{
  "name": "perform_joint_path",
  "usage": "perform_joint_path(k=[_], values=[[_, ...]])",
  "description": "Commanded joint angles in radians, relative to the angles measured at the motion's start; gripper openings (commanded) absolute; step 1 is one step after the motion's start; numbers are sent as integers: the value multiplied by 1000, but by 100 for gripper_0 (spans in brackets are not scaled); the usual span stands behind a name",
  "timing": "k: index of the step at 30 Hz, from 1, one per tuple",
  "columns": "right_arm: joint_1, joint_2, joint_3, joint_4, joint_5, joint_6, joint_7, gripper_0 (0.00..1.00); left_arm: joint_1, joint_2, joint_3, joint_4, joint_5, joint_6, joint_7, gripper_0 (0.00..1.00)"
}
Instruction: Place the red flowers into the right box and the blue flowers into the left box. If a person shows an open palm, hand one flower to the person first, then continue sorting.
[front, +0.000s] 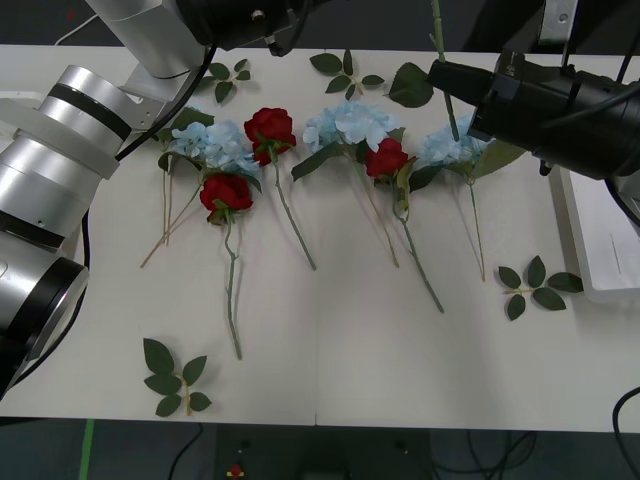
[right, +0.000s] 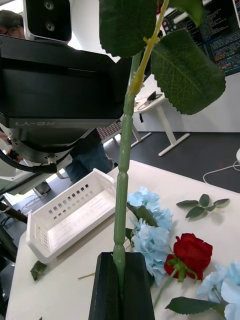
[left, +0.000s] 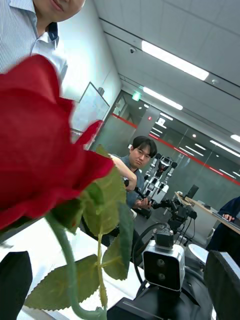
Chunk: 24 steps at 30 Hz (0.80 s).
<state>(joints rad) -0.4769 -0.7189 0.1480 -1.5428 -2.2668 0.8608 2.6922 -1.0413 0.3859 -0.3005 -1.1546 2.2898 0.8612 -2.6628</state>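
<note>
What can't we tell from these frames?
- Bloom on the thin green stem clamped in the black-fingered right hand: cut off by the top edge in the front and right wrist views.
- Pale-blue fluffy hydrangea clusters at far left: overlapping, so the count is unclear.

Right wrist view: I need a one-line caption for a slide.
Right gripper shut on an upright flower stem above the table, with blue flowers, a red rose and a white box beyond.
</note>
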Motion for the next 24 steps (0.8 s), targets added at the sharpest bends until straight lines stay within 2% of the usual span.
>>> perform_joint_path(k=[1,6,8,15,19,24], values=[[-8,-126,-2,-13,-19,23,13,0,3,-15,-5,-39,16,-7,-43,100],[17,-226,-2,-13,-10,38,13,0,3,-15,-5,-39,16,-7,-43,100],[29,-274,-2,-14,13,44,13,0,44,-6,-28,-10,5,1,-43,100],[70,-392,-2,-14,55,44,13,0,17,65,-32,-2,5,2,-43,100],[96,-451,-2,-14,98,44,5,0,-20,137,-34,-2,-98,4,-43,100],[115,-484,-2,-14,154,35,-126,0,-42,171,-32,-4,-182,30,-43,100]])
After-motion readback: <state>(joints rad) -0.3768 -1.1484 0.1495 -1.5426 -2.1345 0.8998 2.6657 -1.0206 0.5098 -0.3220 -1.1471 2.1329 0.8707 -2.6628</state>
